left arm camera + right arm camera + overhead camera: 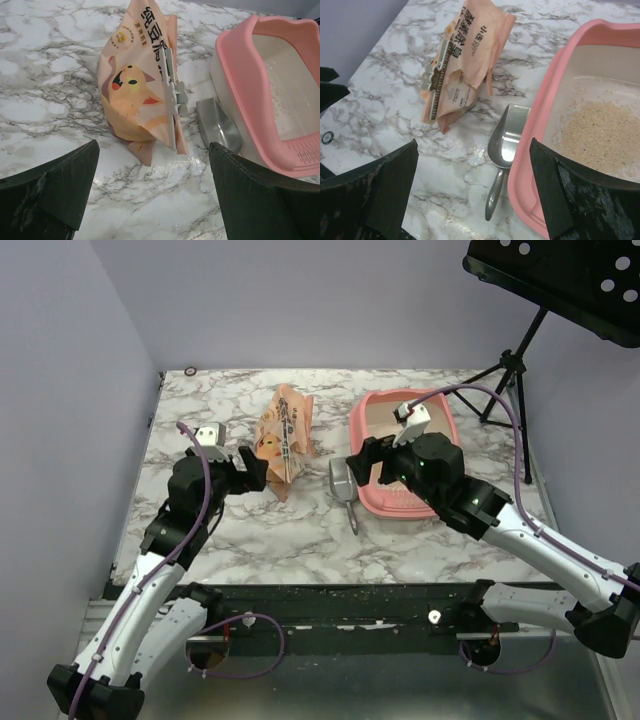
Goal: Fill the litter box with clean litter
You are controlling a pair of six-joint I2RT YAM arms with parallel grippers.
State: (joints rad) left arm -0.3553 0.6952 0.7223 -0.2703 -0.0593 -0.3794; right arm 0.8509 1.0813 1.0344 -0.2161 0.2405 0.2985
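The pink litter box [372, 412] stands at the right of the marble table; it also shows in the left wrist view [235, 70] and the right wrist view [547, 115]. A patch of beige litter [600, 135] lies on its floor. An orange cat-face bag [283, 435], closed with a clip [171, 95], stands at the centre; it also shows in the right wrist view [465, 55]. My left gripper [254, 469] is open and empty just left of the bag. My right gripper [360, 462] is open and empty over the box's near left corner.
A grey metal scoop [343, 490] lies empty on the table between the bag and the box, handle toward me; it also shows in the left wrist view [217, 125] and the right wrist view [506, 145]. A black music stand [520, 350] stands beyond the table's right edge.
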